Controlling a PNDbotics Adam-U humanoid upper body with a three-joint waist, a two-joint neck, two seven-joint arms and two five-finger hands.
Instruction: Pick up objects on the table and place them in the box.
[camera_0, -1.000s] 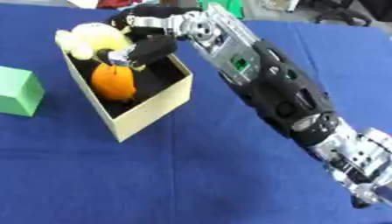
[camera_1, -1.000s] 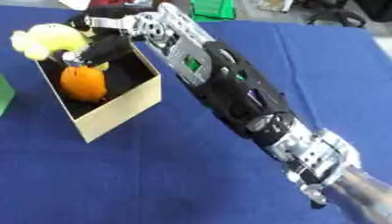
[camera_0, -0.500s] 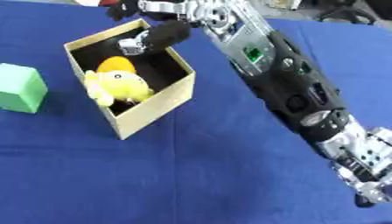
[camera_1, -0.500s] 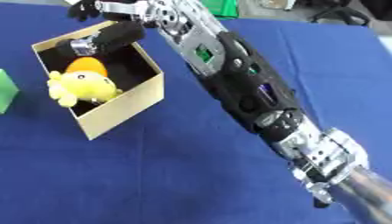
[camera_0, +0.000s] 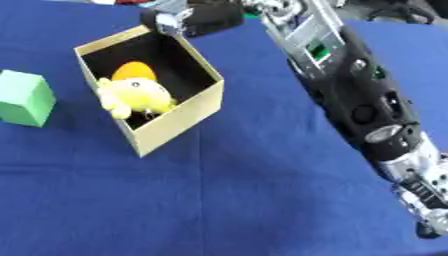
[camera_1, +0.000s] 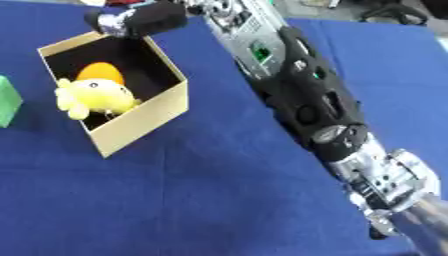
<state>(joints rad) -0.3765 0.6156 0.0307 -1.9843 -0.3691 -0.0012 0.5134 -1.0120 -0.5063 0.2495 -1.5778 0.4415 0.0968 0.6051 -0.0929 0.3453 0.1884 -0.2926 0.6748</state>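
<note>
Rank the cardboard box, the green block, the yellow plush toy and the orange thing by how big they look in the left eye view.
1. Cardboard box, clearly the largest.
2. Green block and yellow plush toy: they look about alike, so no ranking between them.
3. Orange thing: smallest showing, but the toy hides part of it.

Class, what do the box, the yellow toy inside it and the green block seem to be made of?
Box: probably cardboard, matte tan, thin flat walls with sharp folded edges. Yellow toy: likely plush fabric, soft rounded fuzzy outline. Green block: perhaps foam or painted wood; matte, plain flat faces leave it open.
</note>
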